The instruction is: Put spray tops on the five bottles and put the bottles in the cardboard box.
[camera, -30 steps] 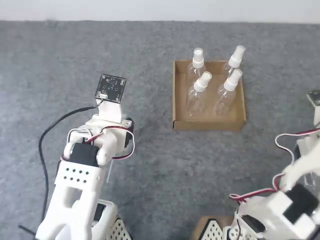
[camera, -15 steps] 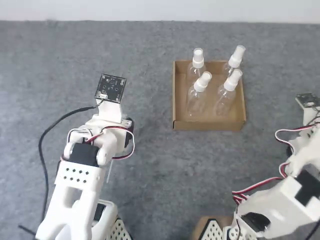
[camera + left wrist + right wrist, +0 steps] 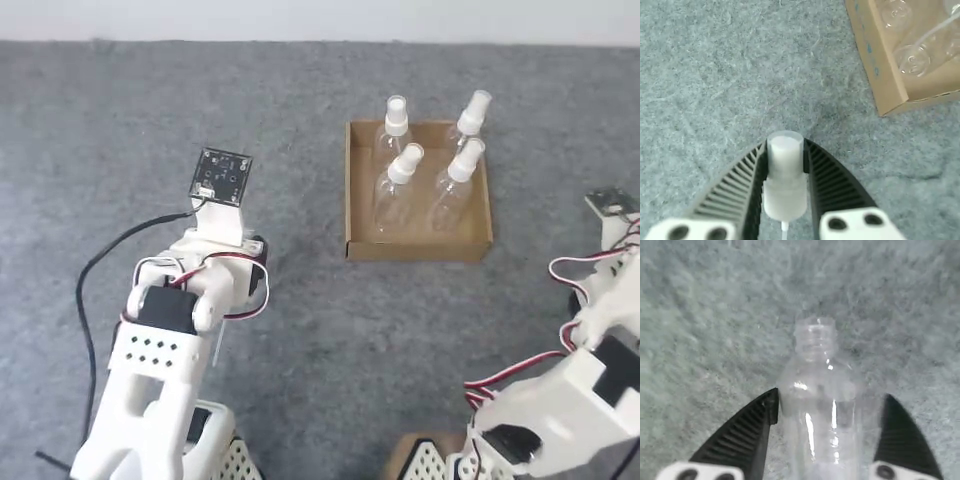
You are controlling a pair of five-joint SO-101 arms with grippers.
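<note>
- Four bottles [image 3: 425, 185] with their spray tops on stand in the cardboard box [image 3: 418, 247], which sits a little to the right of middle on the grey carpet [image 3: 300, 120]. So, judging by that, we're on the fifth and last one.
- The left claw [image 3: 785, 145] is pinching the last spray top [image 3: 785, 172] on both sides, with the top's head poking out past the fingertips. It hangs above bare carpet, and the box's near-left corner [image 3: 880, 75] is off to the right and farther away.
- In the overhead view the left arm [image 3: 190, 300] sits near-left, well apart from the box.
- The right claw [image 3: 830, 395] is spread around the uncapped bottle [image 3: 817, 430]. One finger is up against the bottle's shoulder, and the other looks like it has a gap, so I wouldn't call it a firm grip.
- The bottle's threaded neck is open and points away from the wrist over carpet. The bottle rests on the carpet and isn't lifted.
- The right arm [image 3: 590, 380] is at the near-right edge, nearer than the box's right side.
- My read on the step is that it's getting the top and the bottle together.
- Next move, I'd guess:
  - The right claw needs to close properly on the bottle and hold it steady.
  - The two arms then have to meet in the middle, since they're well apart now.
  - The top's thin tube has to go down the neck first, then the cap seats on the threads.
  - After that the bottle goes into the free space in the box.
</note>
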